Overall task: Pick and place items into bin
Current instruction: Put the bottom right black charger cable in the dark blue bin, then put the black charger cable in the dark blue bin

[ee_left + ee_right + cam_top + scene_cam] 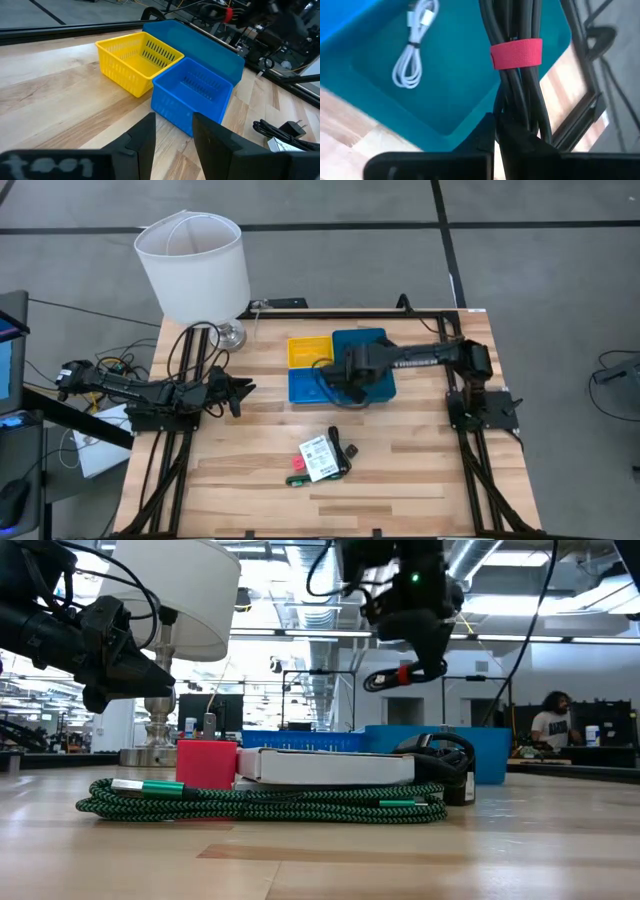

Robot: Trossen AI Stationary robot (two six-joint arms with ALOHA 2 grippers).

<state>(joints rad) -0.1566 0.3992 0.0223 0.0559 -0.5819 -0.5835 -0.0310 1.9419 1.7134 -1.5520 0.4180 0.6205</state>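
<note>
Centre frame, the right gripper [352, 372] is clamped on a black cable bundle [516, 75] above the teal bin [372, 345]; its dangling loops could snag the rim on release, while the left gripper [172, 132], fingers apart, idles at left.

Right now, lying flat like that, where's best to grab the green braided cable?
Probably top-down, jaws across the strands of the green braided cable along its near edge in the low view. It lies as a long, low coil on the table, so a side approach gets little bite. The white box and red block crowd its far side.
</note>
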